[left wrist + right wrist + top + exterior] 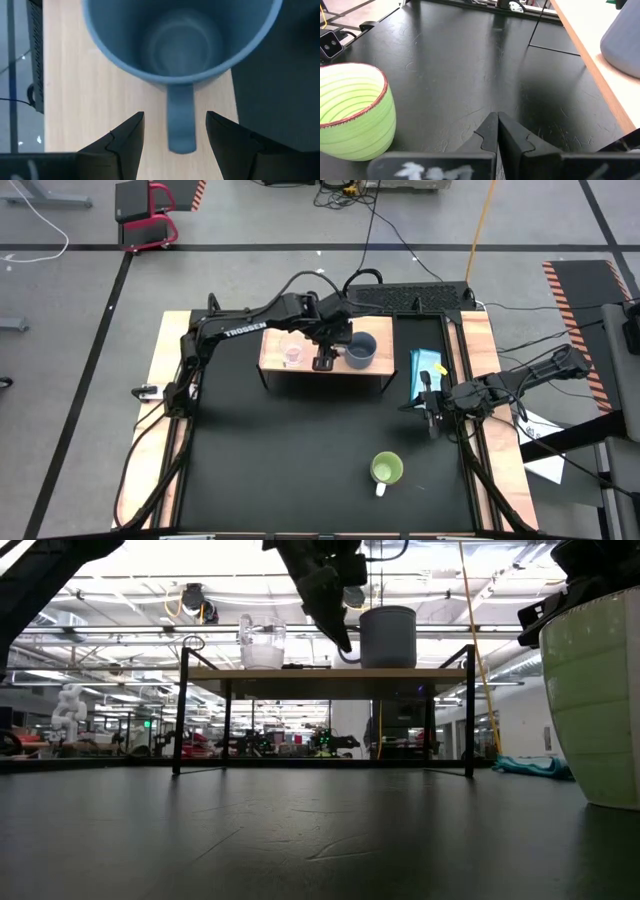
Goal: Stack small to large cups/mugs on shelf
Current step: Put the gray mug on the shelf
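Standing on shelf [275, 370]: two cups [361, 350]; one mug [386, 469] apart.

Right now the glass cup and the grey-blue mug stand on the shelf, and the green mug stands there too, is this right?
Not quite. The glass cup and the grey-blue mug do stand on the shelf, but the green mug is down on the black table top, as the high view shows.
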Robot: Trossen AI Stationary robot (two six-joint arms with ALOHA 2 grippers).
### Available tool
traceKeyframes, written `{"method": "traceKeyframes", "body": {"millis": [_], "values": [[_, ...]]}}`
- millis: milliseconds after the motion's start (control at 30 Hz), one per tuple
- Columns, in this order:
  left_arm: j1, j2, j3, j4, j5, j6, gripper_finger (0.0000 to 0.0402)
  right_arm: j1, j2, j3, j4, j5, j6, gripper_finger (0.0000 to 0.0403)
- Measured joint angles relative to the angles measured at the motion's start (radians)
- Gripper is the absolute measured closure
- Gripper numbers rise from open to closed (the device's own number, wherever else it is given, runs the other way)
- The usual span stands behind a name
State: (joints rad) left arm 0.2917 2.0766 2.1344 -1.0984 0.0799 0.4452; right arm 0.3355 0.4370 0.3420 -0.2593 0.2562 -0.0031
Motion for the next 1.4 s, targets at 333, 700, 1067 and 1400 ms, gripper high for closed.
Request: {"method": "traceKeyframes", "body": {"millis": [333,700,1067,1400], "values": [[0.001,-0.002,-0.004,0.037,0.000,0.014,0.0190,0.000,0.000,0.000,0.000,0.000,-0.002,0.0403],[0.001,-0.002,-0.004,0.054,0.008,-0.010,0.0309,0.000,0.000,-0.015,0.014,0.000,-0.005,0.0403],[0.001,-0.002,-0.004,0.055,0.009,-0.015,0.0355,0.000,0.000,-0.115,0.158,0.000,-0.018,0.0403],[-0.019,-0.002,-0.004,0.091,0.004,-0.144,0.0355,0.000,-0.001,-0.115,0.181,0.000,-0.035,0.0403]]}}
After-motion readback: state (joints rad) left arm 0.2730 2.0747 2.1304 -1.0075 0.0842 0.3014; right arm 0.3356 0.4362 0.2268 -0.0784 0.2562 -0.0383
